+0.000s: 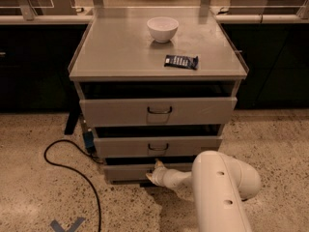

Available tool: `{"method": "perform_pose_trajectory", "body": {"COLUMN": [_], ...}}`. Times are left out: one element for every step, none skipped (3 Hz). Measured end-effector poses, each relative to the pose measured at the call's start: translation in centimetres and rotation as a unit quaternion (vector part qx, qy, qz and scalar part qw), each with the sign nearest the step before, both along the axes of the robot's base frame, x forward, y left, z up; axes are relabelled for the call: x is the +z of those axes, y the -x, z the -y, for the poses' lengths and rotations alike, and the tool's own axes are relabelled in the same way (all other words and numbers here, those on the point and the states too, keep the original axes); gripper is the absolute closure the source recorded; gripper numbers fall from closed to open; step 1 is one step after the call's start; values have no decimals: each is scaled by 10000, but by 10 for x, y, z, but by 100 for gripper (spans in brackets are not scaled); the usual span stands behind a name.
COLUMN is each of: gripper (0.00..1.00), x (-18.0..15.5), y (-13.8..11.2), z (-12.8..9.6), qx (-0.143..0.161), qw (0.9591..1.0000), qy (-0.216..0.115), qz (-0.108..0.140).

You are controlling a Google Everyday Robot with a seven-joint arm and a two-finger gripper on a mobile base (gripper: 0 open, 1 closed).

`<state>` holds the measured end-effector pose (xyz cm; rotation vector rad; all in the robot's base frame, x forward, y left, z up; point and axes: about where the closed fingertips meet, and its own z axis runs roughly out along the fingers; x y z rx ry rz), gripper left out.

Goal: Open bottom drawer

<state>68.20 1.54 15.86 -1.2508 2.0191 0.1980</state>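
The grey metal cabinet [159, 57] has three drawers, all pulled out a little. The bottom drawer [126, 172] is the lowest and has the shortest front; its handle is hidden behind my gripper. My gripper [155, 170] sits at the centre of the bottom drawer's front, where the handle is, reaching in from the right on my white arm [219, 190]. The middle drawer [157, 146] and the top drawer [158, 111] show their dark wire handles.
A white bowl [162, 28] and a dark snack packet [181, 61] lie on the cabinet top. A black cable [72, 170] loops over the speckled floor at left. Blue tape [67, 224] marks the floor. Dark counters stand behind.
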Motion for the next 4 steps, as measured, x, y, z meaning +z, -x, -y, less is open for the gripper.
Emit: {"method": "perform_pose_trajectory", "body": {"gripper": [88, 100, 100, 100], "x": [0, 0, 8, 12], "y": [0, 0, 0, 0], "z": [0, 0, 0, 0], "qx": [0, 0, 0, 1], "qw": [10000, 10000, 10000, 10000], "qy": [0, 0, 0, 0], "qz": [0, 0, 0, 2]}}
